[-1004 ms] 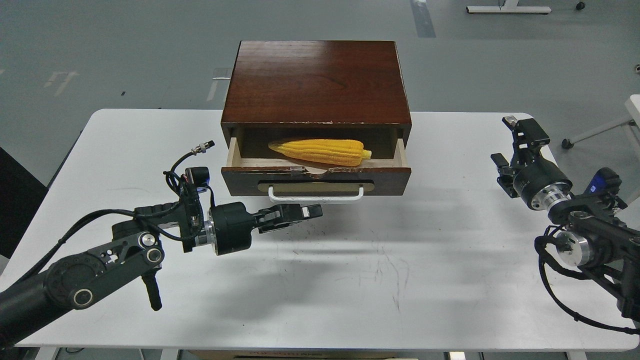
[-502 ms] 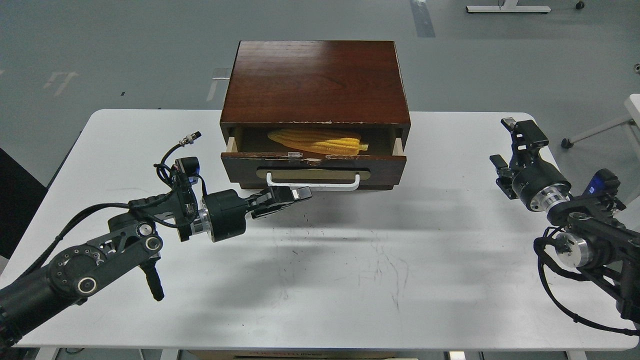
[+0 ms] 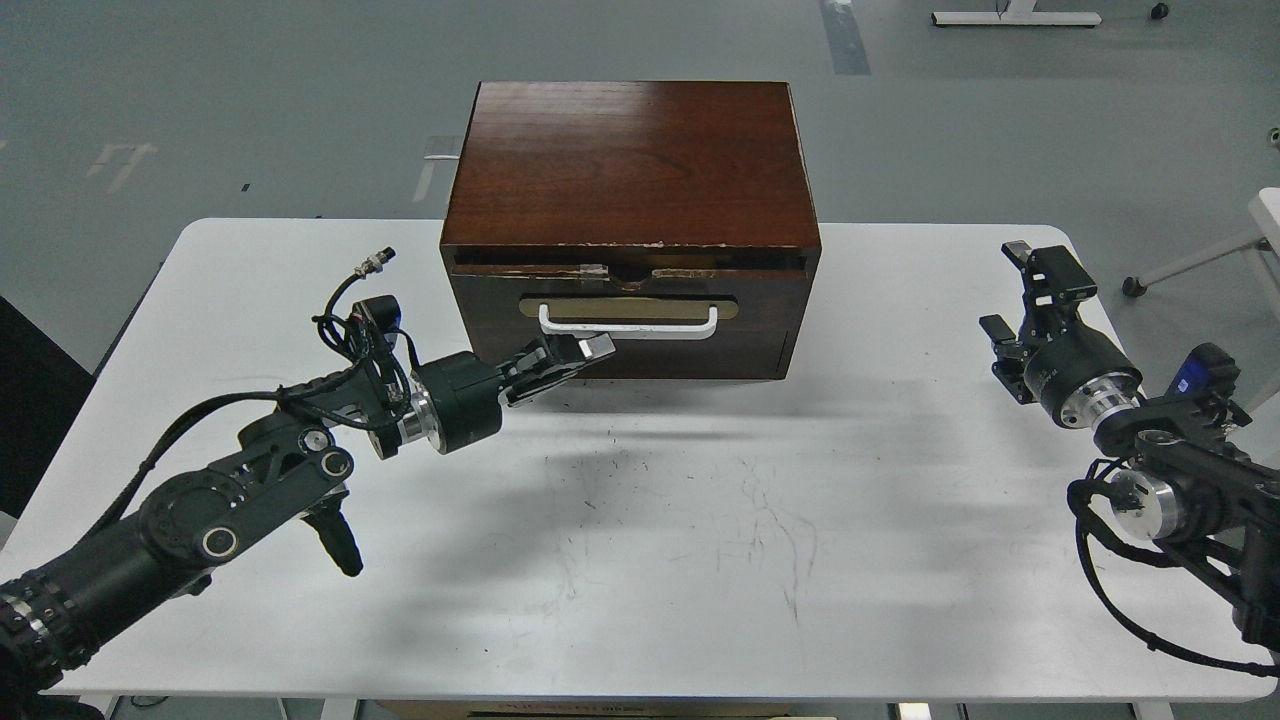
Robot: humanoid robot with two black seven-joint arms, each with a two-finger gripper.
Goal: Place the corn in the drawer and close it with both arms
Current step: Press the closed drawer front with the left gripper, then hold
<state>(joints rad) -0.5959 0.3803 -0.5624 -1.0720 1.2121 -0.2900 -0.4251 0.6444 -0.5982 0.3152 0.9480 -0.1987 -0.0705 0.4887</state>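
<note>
As far as the view shows, the drawer [image 3: 628, 300] at frame centre sits almost flush in the box [image 3: 630, 160]; only a thin dark slit shows along its chipped top edge. Corn is not visible, so prob. it lies inside the drawer, but I cannot confirm. L gripper [image 3: 575, 352] is just under the white handle [image 3: 628, 322], at the drawer front, fingers pressed together, pinching nothing; contact w/ the wood I cannot tell. R gripper [image 3: 1030, 285] hovers at right of frame, well apart from the box, fingers spread, empty. Judgement: task approx. done. Left: maybe a last small push to seat the drawer, then pull the arms away.
</note>
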